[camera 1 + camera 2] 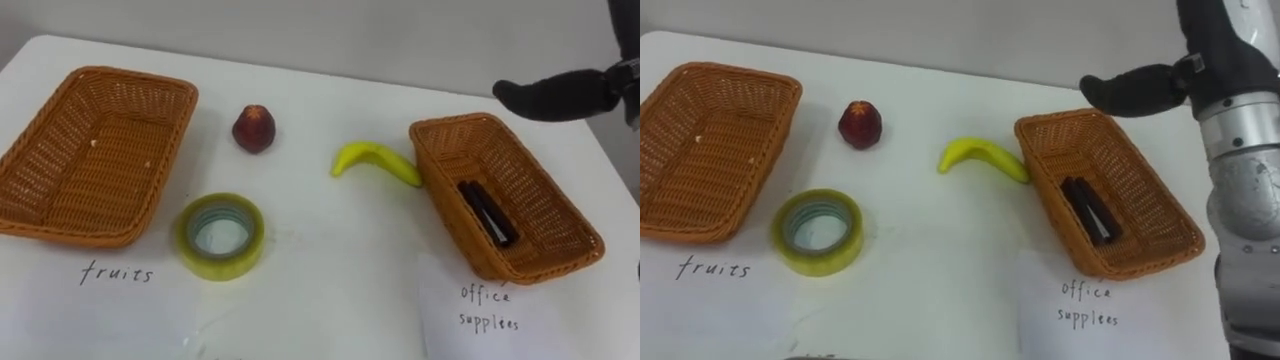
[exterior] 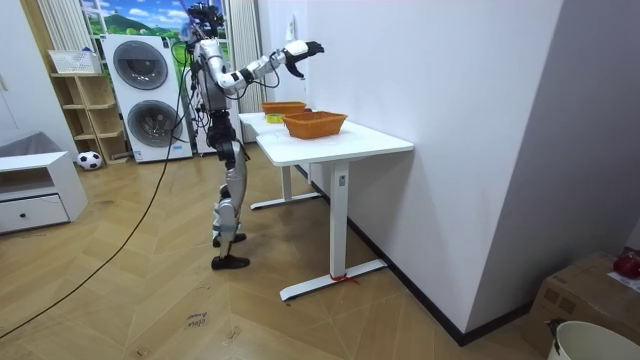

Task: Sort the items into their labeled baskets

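Observation:
A dark red fruit (image 1: 254, 128) and a yellow banana (image 1: 375, 160) lie on the white table between two wicker baskets. A roll of yellow-green tape (image 1: 222, 268) lies flat nearer the front. The left basket (image 1: 165, 165), marked "fruits", holds nothing. The right basket (image 1: 440, 200), marked "office supplies", has a black oblong item (image 1: 487, 212) in it. My right hand (image 1: 1135, 90) hovers above that basket's far end, open, holding nothing. In the room view I stand at the table's long side with the right hand (image 2: 300, 50) raised.
The banana's tip touches the right basket's near-left wall. A paper label (image 1: 488, 305) lies in front of the right basket. A wall runs along the table's (image 2: 340, 145) far edge. Washing machines (image 2: 140, 95) stand behind me.

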